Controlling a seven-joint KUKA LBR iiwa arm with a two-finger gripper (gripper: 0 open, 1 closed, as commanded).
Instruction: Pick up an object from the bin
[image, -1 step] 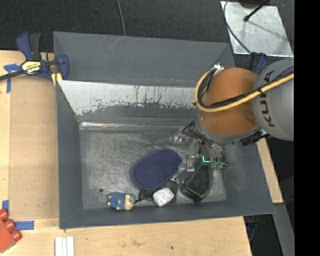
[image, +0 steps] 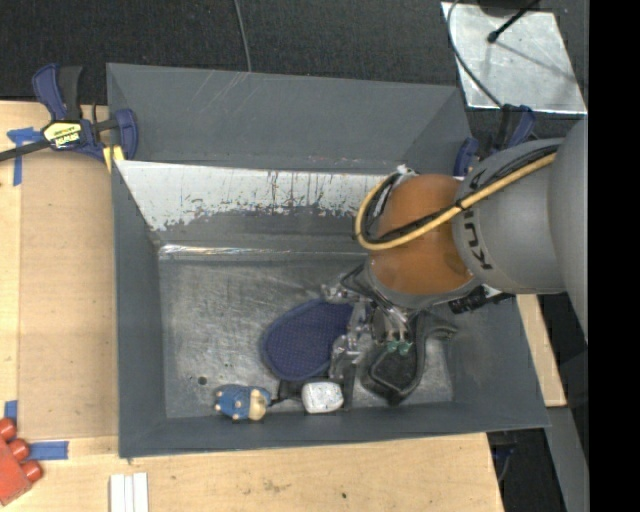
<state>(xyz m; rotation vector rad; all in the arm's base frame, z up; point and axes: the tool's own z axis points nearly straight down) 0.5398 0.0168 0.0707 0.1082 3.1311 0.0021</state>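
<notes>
**Blue oval pad (image: 300, 342) on the bin floor, gripper at its edge**

Blue oval pad is the thing nearest your gripper (image: 362, 342). It lies flat on the floor of the bin (image: 135, 330), a little toward the front wall and near the middle. It looks thin, with a finely dotted or woven face, so judge it light and probably somewhat flexible, not fragile. Lying flat, it gives you little to pinch from above. The best hold is likely across its rim on the side toward the arm, where an edge can be caught.

Its long axis runs on a diagonal, from the view's lower left up toward the upper right. The upper right end reaches under the gripper. You cannot tell whether it has a handle.

The gripper hangs low at that end, below the arm's orange cover (image: 420, 240). You cannot tell whether it is apart or together, nor whether it touches the pad.

Just beside the pad's front edge lies a small white piece (image: 322, 398). A black, rounded object (image: 392, 372) sits to the view's right, below the gripper. A small blue-and-tan toy (image: 240, 402) lies further left along the front wall.
</notes>
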